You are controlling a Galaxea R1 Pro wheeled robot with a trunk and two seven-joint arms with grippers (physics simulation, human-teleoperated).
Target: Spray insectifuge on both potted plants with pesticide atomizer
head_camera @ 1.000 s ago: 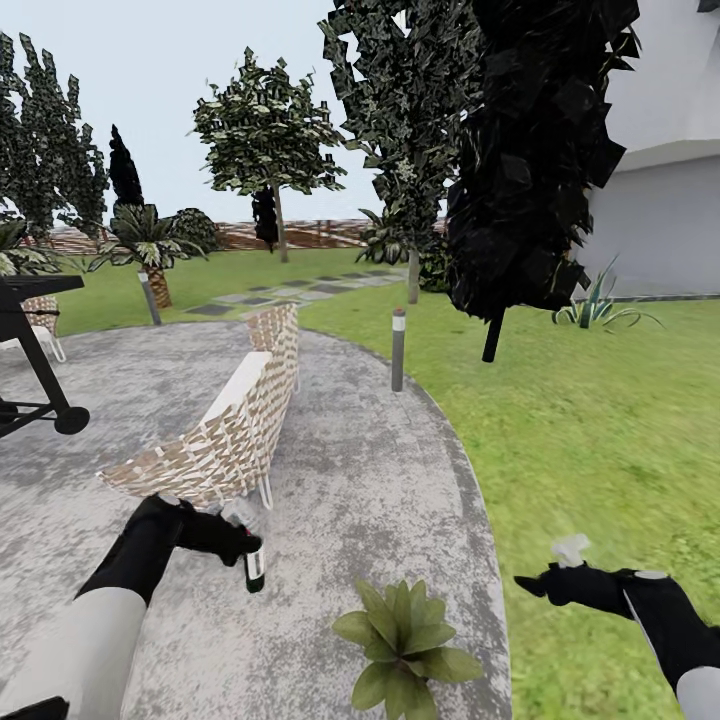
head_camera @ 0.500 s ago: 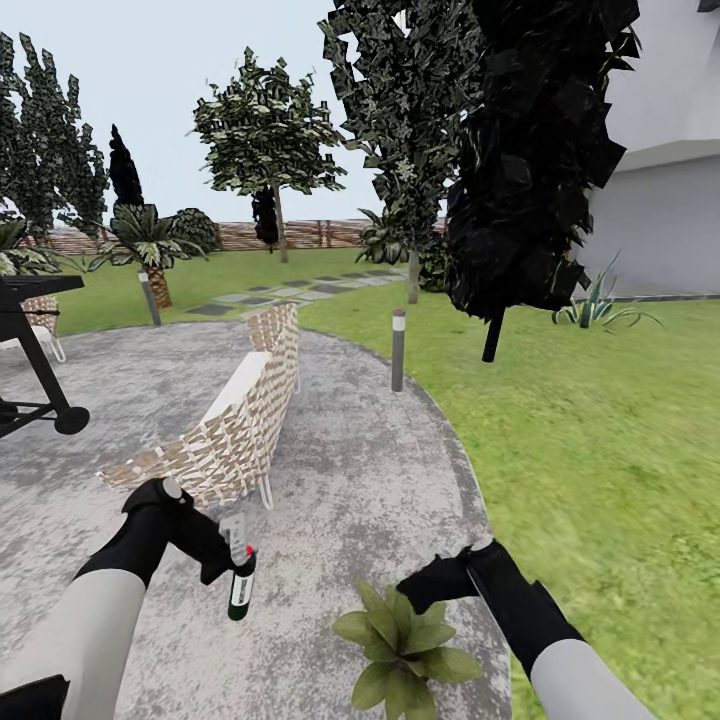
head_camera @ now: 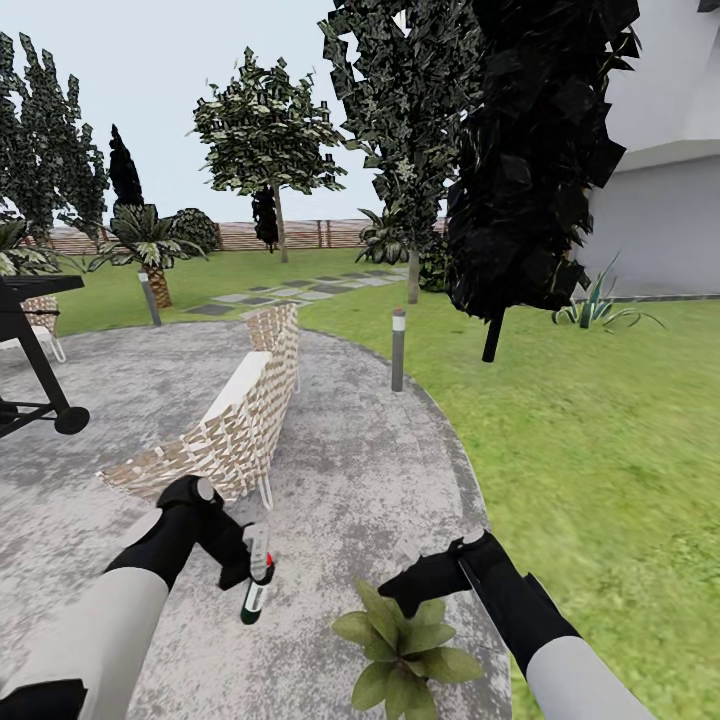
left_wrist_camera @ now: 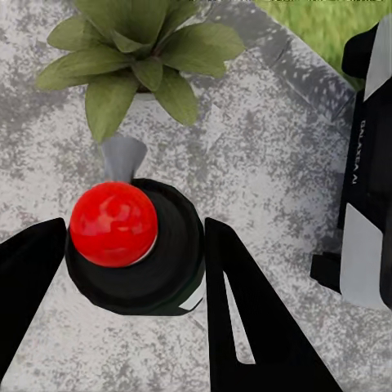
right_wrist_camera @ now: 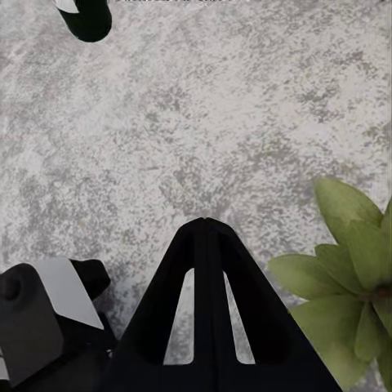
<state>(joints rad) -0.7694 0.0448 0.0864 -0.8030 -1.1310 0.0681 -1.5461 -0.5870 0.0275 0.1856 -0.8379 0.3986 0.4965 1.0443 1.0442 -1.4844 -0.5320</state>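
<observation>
one wicker chair (head_camera: 225, 425) stands beyond the potted plant (head_camera: 405, 640).

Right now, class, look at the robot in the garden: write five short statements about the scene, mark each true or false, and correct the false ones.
1. The left gripper holds the spray bottle. True.
2. The right gripper is wide open. False: its fingers meet at the tips, with nothing between them.
3. A potted plant stands on the stone patio between the two arms. True.
4. The wicker chair stands on the lawn. False: it stands on the patio.
5. The bottle is lying on the ground. False: it hangs in the left gripper above the patio.
</observation>
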